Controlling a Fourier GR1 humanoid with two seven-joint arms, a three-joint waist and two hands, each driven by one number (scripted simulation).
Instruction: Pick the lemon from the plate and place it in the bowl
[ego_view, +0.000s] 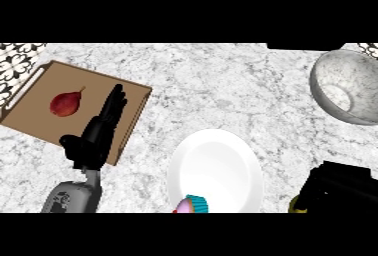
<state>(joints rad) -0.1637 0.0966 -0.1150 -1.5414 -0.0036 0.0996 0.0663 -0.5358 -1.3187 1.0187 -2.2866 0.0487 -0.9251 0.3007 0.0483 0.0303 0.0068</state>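
Right, my right hand (341, 186) hangs at five o'clock over the grey speckled bench (221, 85), fingers curled round the small yellow lemon (297, 207). Only a sliver of it shows, just off the round white plate (214, 160) at six. The marbled white bowl (362, 70) stands at two o'clock. My left hand (96, 137) lies open, fingers straight, over the brown wooden board (44, 120) at ten, beside a red fruit (65, 103).

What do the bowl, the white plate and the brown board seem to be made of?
The bowl looks like stone or glazed ceramic: grey-white speckled marbling, soft sheen. The white plate looks like glazed ceramic or plastic: plain, smooth, lightly shaded. The brown board looks like matt wood, though no grain shows: flat brown colour, paler edge.
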